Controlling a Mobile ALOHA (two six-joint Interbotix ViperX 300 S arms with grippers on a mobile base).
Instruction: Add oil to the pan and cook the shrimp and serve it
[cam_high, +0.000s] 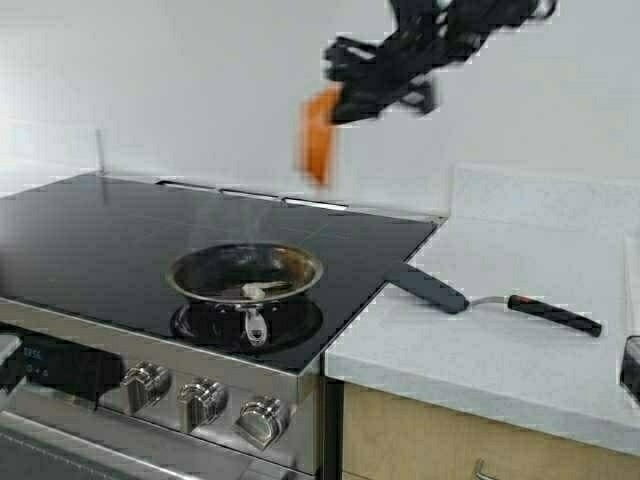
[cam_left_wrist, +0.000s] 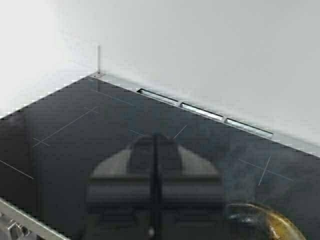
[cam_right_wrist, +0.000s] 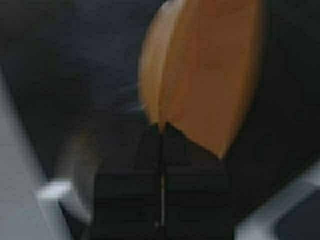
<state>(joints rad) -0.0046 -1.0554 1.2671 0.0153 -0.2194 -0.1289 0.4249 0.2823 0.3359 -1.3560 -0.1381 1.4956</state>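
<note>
Right gripper (cam_high: 335, 108) holds an orange bowl (cam_high: 318, 135) high over the stove (cam_high: 100, 240); the shrimp (cam_high: 256, 290) lies in the pan (cam_high: 245, 272).

The pan sits on a front burner of the black glass stove, its handle pointing toward the knobs (cam_high: 205, 400), faint steam rising from it, and the pale shrimp rests near the pan's front wall. The right arm reaches in from the upper right, its jaws pinching the rim of the tilted orange bowl well above and behind the pan. The left gripper (cam_left_wrist: 155, 145) hovers high over the stove top beside the pan, its jaws pressed together with nothing between them. A black spatula (cam_high: 495, 300) lies on the pale worktop (cam_high: 500, 360) to the right of the stove, its blade near the stove's edge.
</note>
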